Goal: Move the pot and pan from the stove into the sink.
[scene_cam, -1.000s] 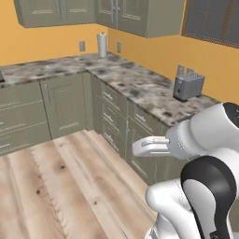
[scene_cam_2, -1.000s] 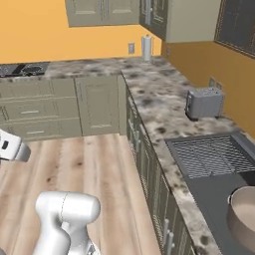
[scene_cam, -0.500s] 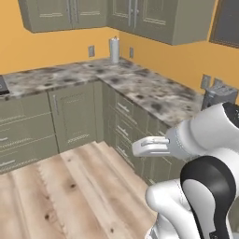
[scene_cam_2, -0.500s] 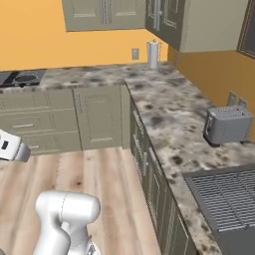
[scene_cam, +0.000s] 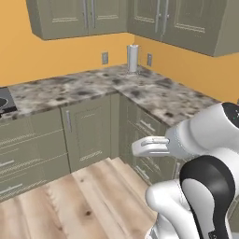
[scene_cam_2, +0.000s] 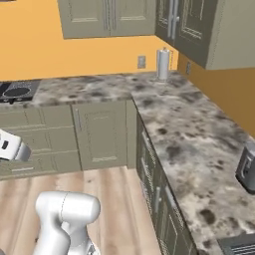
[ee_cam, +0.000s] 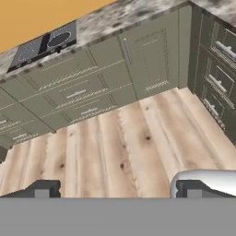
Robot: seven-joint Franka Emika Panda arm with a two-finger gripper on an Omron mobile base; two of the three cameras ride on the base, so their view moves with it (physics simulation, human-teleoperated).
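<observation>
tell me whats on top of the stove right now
Nearly the whole stove top shows at the counter's far left: black glass with ring outlines, nothing standing on it. There is no pot or pan there.

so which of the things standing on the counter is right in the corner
The paper towel roll, the tall white cylinder upright against the orange wall where the two counter runs meet. The toaster sits well along the right-hand run, away from the corner.

Camera arrangement: two base views and one hand view.
Both base views look forward and down from behind the arm at the corner of the speckled granite bench (scene_cam: pixel 93 88) (scene_cam_2: pixel 164 114); the hand view looks steeply down at the pale plank wooden floor (ee_cam: pixel 124 147) from closer in.
</observation>
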